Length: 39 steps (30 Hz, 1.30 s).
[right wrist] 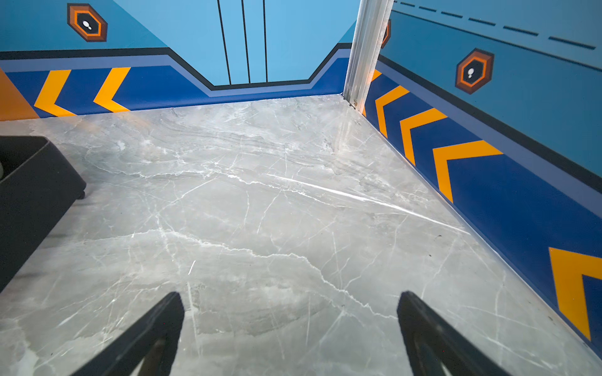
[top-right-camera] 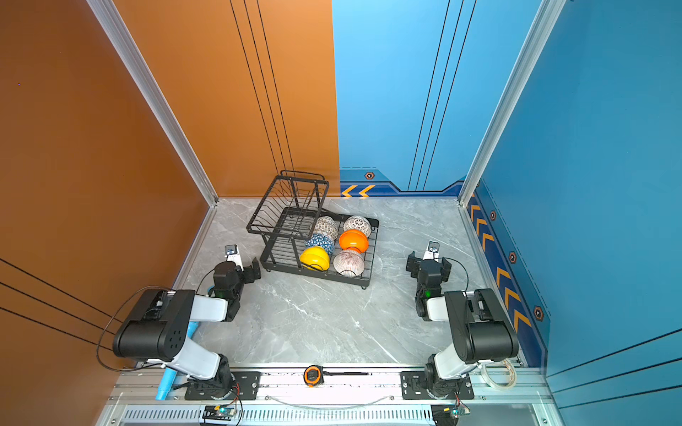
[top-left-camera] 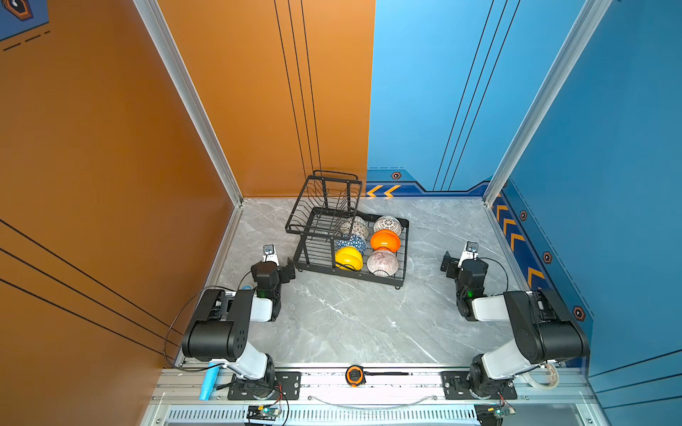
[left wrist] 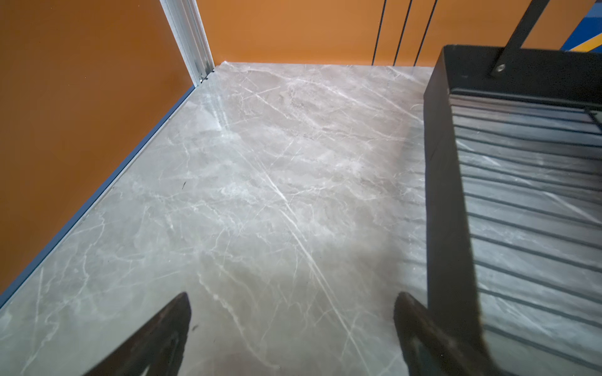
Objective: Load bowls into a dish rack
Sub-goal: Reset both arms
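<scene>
All six bowls [top-left-camera: 385, 240] sit in the low tray of the rack [top-left-camera: 406, 243], in two rows (the yellow bowl [top-left-camera: 348, 258] is in front). The left claw [left wrist: 293, 299] is wide open and empty, just beside the rack. The right claw [right wrist: 290, 298] is wide open too, over the table [top-left-camera: 350, 324].

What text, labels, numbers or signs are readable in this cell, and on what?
No readable words or numbers in any view.
Signs only: yellow chevrons on the dark blue wall band; hexagon emblems with a white mark on the blue wall.
Orange tape measure on the front rail: face too small to read.
No lettering on the bowls or the dish rack, patterns only.
</scene>
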Each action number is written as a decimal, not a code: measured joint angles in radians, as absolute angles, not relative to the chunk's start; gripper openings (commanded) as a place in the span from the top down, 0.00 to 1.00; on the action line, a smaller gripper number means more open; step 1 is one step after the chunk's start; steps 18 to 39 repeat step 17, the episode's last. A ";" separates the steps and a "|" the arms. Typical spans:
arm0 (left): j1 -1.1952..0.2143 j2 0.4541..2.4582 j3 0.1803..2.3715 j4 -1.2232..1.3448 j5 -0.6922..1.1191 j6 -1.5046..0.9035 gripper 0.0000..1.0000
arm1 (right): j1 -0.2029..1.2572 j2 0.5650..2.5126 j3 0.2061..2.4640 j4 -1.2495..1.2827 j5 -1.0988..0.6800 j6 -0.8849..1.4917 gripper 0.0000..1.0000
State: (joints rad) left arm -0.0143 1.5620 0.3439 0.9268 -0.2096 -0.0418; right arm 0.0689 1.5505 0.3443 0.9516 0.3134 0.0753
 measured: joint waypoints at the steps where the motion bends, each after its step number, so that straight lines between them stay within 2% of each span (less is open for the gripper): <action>1: -0.014 1.562 0.349 0.932 -0.208 -0.041 0.02 | 0.069 1.551 0.344 0.952 0.313 0.075 0.00; 39: -0.028 1.562 0.353 0.936 -0.208 -0.029 0.02 | 0.069 1.551 0.344 0.952 0.309 0.075 0.00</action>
